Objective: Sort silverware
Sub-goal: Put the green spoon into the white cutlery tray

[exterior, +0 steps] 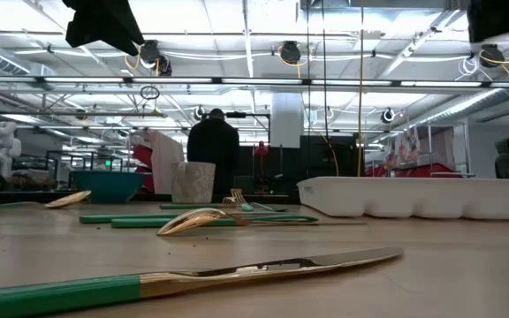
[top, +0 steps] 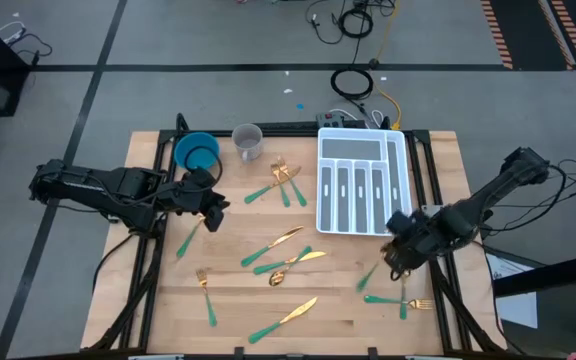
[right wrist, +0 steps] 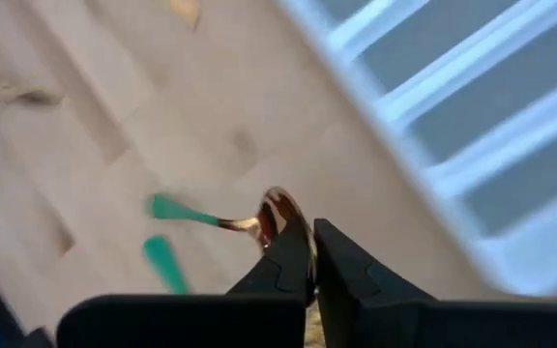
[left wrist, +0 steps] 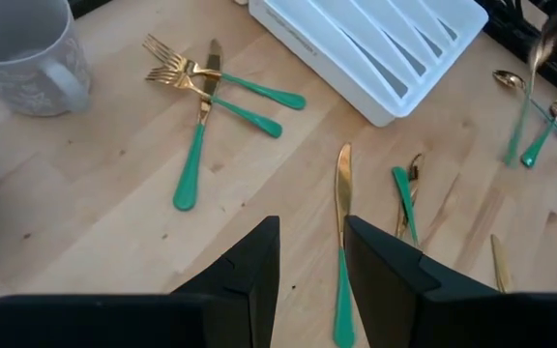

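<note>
Silverware with gold heads and teal handles lies scattered on the wooden table: crossed forks [top: 283, 180], knives [top: 280, 240] [top: 286, 318], a spoon [top: 290, 268], a fork [top: 206, 292], and more pieces [top: 396, 299] at the near right. My left gripper [top: 211, 212] [left wrist: 312, 261] is open and empty above the table, with one piece [top: 188, 242] just beside it. A knife [left wrist: 342, 193] lies beyond its fingers. My right gripper [top: 398, 262] [right wrist: 312, 256] is shut on a gold spoon [right wrist: 277, 215], raised off the table by the white divided tray's [top: 322, 175] near right corner. My right gripper holds the spoon at its gold end [right wrist: 280, 224], pinched between the two fingers. One finger [right wrist: 288, 266] hides the exact place of contact. The teal handle [right wrist: 174, 208] sticks out sideways from the fingers, clear of the table.
A blue bowl [top: 197, 152] and a grey cup [top: 248, 141] stand at the far left of the table, behind my left gripper. The tray [left wrist: 375, 48] takes up the far right. A person [exterior: 212, 150] stands in the room beyond the table.
</note>
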